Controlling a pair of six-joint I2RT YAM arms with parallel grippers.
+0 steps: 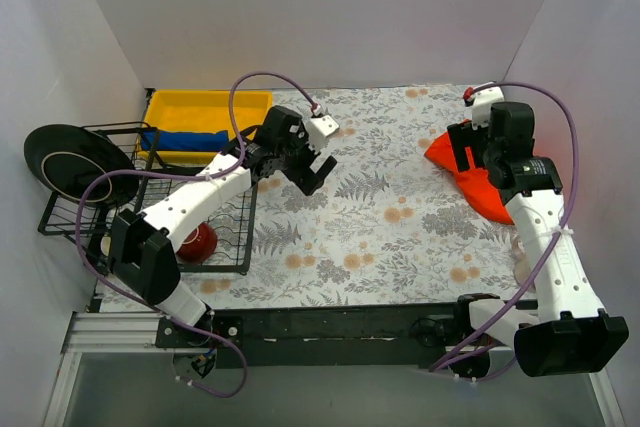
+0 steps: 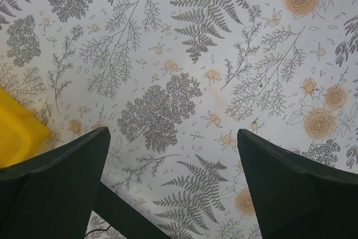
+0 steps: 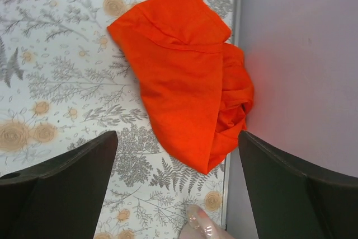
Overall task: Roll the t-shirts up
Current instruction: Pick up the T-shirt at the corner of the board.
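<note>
Blue t-shirt (image 1: 186,139), overhead view only

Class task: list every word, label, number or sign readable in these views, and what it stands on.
No readable text anywhere.
The orange-red t-shirt is plain; the blue t-shirt in the yellow bin shows no print; the tablecloth carries only a floral pattern.

Orange-red t-shirt (image 1: 478,195) half hidden behind the right arm (image 1: 520,162) in the top view, blue t-shirt (image 1: 190,139) only partly showing inside the yellow bin (image 1: 200,102), red bowl (image 1: 200,243) mostly under the left arm (image 1: 190,202), bin cut off at 8 o'clock in the left wrist view, pale glossy thing (image 3: 198,222) cut off at 6 o'clock in the right wrist view, not identifiable
</note>
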